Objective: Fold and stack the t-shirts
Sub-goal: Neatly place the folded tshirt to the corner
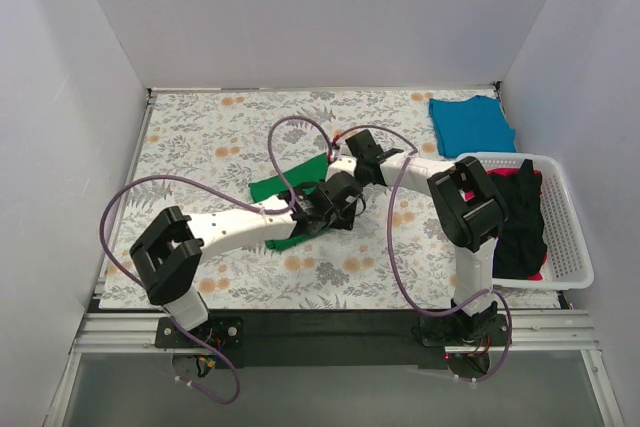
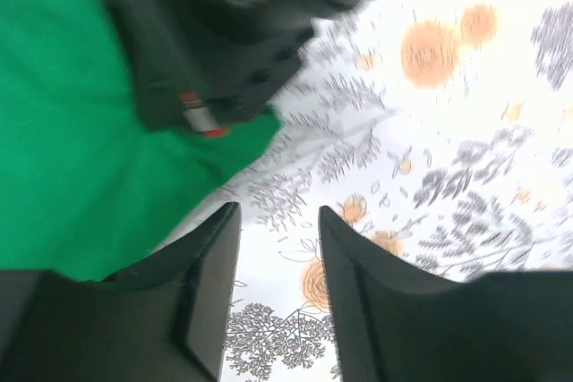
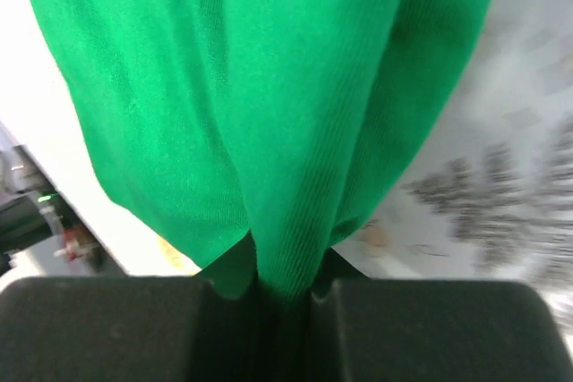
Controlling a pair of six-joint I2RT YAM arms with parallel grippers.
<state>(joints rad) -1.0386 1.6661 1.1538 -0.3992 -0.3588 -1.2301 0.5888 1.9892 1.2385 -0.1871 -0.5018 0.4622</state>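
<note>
Green t-shirt [image 3: 269, 131] in the clenched right end effector [image 3: 285, 285], both arms low and outstretched; left end effector [image 2: 279, 219] partly open, empty.

T-shirt [image 1: 285, 183] left of basket [image 1: 570, 237]

The table [image 1: 200, 147] carries a floral cover of grey foliage and orange blooms. The white slotted basket [image 1: 572, 247] sits at its right edge. The teal-blue t-shirt [image 1: 472, 125] lies flat just behind the basket, and the green t-shirt [image 1: 285, 182] lies well to the basket's left.
</note>
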